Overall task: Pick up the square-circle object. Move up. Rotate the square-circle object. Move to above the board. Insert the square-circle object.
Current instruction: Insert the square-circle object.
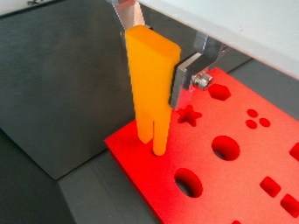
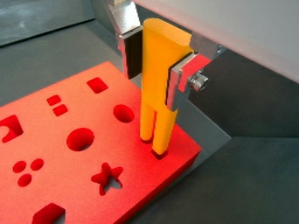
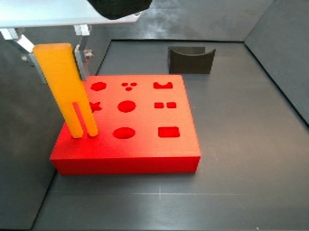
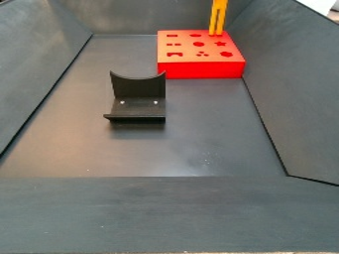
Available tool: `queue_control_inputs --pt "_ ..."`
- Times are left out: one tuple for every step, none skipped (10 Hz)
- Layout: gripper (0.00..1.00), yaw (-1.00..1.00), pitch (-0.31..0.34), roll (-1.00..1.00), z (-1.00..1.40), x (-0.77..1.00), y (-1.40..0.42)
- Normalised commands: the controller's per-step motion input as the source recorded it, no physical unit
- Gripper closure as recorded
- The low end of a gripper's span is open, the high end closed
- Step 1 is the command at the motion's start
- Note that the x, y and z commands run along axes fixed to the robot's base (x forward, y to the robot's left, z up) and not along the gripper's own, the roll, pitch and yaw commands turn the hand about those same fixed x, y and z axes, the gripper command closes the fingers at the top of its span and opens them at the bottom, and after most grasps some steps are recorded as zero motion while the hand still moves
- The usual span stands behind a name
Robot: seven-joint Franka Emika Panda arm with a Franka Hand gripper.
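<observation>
Even, bright light; the board [image 3: 126, 135] looks saturated red with soft shadows. The gripper [image 1: 158, 52] is fairly crisp close up in both wrist views; side views are softer.

The board [image 4: 201, 53] is seen lying flat at the far end of the dark worktop [image 4: 199, 139], its shaped holes showing in the red top. The square-circle object [image 4: 217, 17] is held upright over the board's far right corner — its upper part is cut off by the frame edge, and the gripper is not shown. The fixture [image 4: 135, 97] is placed well apart, nearer the middle.
</observation>
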Motion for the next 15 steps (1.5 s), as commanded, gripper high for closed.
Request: queue_control_inputs --pt "1.00 0.00 -0.139 -0.06 -0.26 -0.15 0.00" --pt "1.00 0.00 -0.121 -0.01 -0.31 -0.18 0.00" --pt "1.00 0.00 -0.100 0.00 -0.28 -0.18 0.00" --pt "1.00 0.00 -0.124 0.00 -0.36 -0.21 0.00" --pt "1.00 0.00 -0.100 0.00 -0.39 -0.29 -0.01" --pt "1.00 0.00 -0.111 0.00 -0.31 -0.27 -0.03" --pt "1.00 0.00 -0.073 0.00 -0.17 -0.14 -0.02" --pt "1.00 0.01 0.000 0.00 -0.05 0.00 -0.02" --pt "1.00 0.03 0.000 0.00 -0.10 0.00 -0.05" --pt "1.00 0.00 -0.019 -0.05 -0.17 0.19 -0.07" --pt "1.00 0.00 0.000 -0.03 -0.17 0.29 0.00" --pt "1.00 0.00 0.000 -0.01 -0.18 0.34 0.00" --pt "1.00 0.00 0.000 0.00 -0.21 0.41 0.01" --pt "1.00 0.00 0.000 0.00 -0.18 0.30 0.01" --pt "1.00 0.00 0.000 0.00 -0.19 0.17 0.00"
